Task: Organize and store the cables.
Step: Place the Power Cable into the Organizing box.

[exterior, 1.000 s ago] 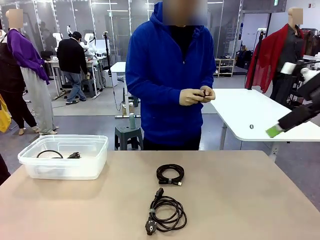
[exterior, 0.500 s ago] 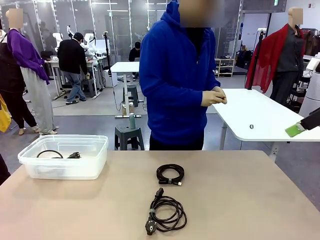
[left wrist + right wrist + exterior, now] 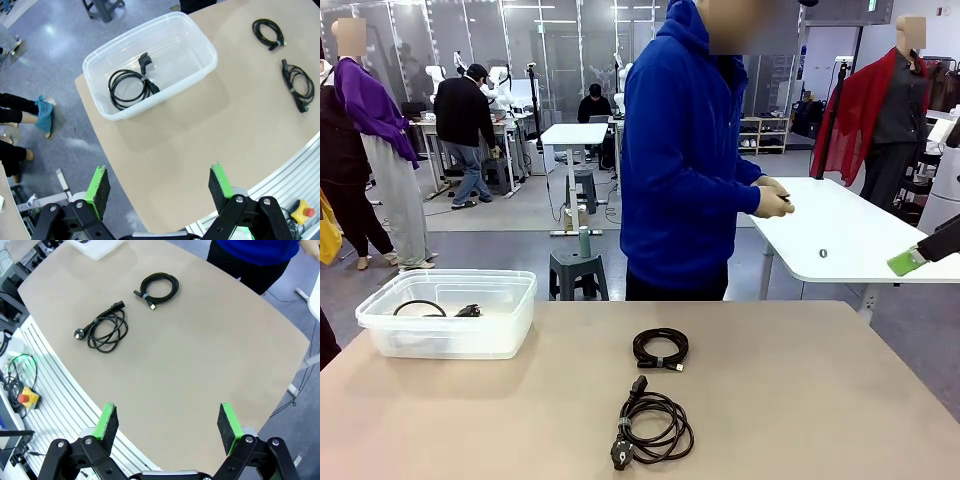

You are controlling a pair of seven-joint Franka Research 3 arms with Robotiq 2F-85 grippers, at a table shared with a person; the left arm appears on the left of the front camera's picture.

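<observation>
Since a second earlier, the person (image 3: 690,160) had been shifted from the middle of the front view to right of centre, with both hands (image 3: 772,200) held together at waist height around something too small to be made out. The right arm's green pad (image 3: 905,262) had been drawn back to the right edge. One cable (image 3: 131,87) was coiled inside the clear bin (image 3: 448,340) at the left of the front view. A tied coil (image 3: 660,349) was laid on the table (image 3: 820,400) at centre. Just below it, and apart from it, a looser power cord (image 3: 653,430) was laid with its round plug at lower left. The left gripper (image 3: 159,182) was held wide open over the table, with the bin in the upper middle of its view and nothing between the pads. The right gripper (image 3: 167,422) was likewise spread wide and empty, with both table cords seen in the upper left of its view.
</observation>
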